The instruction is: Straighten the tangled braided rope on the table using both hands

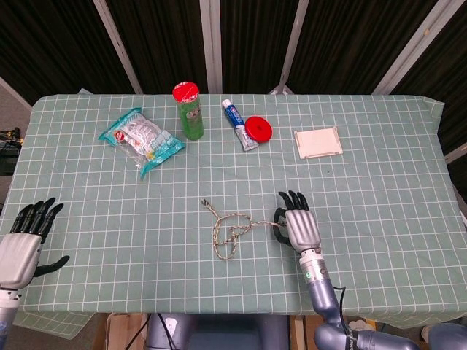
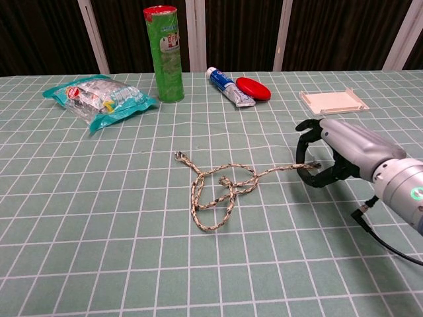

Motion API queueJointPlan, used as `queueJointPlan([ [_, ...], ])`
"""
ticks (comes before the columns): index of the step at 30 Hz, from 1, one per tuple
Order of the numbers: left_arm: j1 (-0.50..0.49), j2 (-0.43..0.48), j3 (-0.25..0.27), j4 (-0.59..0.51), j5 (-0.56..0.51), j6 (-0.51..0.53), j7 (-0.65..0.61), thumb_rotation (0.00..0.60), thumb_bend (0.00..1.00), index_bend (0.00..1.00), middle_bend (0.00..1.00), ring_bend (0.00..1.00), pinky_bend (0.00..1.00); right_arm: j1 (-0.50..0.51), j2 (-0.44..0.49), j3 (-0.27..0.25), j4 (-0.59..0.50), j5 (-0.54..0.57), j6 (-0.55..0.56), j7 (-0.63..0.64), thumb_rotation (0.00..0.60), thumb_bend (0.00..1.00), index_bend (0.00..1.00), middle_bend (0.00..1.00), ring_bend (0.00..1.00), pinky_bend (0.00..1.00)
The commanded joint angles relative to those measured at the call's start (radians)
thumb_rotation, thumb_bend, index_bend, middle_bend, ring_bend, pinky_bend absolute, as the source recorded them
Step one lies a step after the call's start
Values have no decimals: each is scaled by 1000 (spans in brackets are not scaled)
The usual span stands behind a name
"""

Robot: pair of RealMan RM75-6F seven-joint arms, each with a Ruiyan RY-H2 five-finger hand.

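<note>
Right robot hand [image 2: 344, 153] pinches one end of the braided rope [image 2: 221, 191] between thumb and fingers, lifting that end just off the green checked desk [image 2: 99, 218]; in the head view the same hand [image 1: 299, 226] sits right of the desk's middle. From the pinch the rope runs left into a loose knot of loops near the desk's centre, and its free frayed end lies further left. Left robot hand [image 1: 25, 244] hovers at the near left edge of the desk, fingers spread and holding nothing, well apart from the rope. Further back stand a green canister [image 2: 164, 53], a snack bag [image 2: 99, 99], a toothpaste tube [image 2: 228, 86], a red lid [image 2: 253, 88] and a white tray [image 2: 332, 101].
</note>
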Motion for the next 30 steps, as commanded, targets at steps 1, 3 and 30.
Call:
queueJointPlan([
  [1, -48, -8, -23, -51, -13, -60, 42, 600, 129, 113, 0, 0, 0, -1, 23, 5, -26, 9, 4, -10, 600, 480, 606, 151, 0, 0],
  [3, -77, -13, -36, -73, -25, -96, 70, 600, 174, 175, 0, 0, 0, -2, 32, 3, -36, 14, 4, -14, 600, 481, 606, 150, 0, 0],
  [30, -640, -588, -228, 300, -357, -539, 557, 600, 399, 436, 116, 0, 0, -16, 127, -3, -87, 65, 1, 22, 600, 489, 608, 151, 0, 0],
])
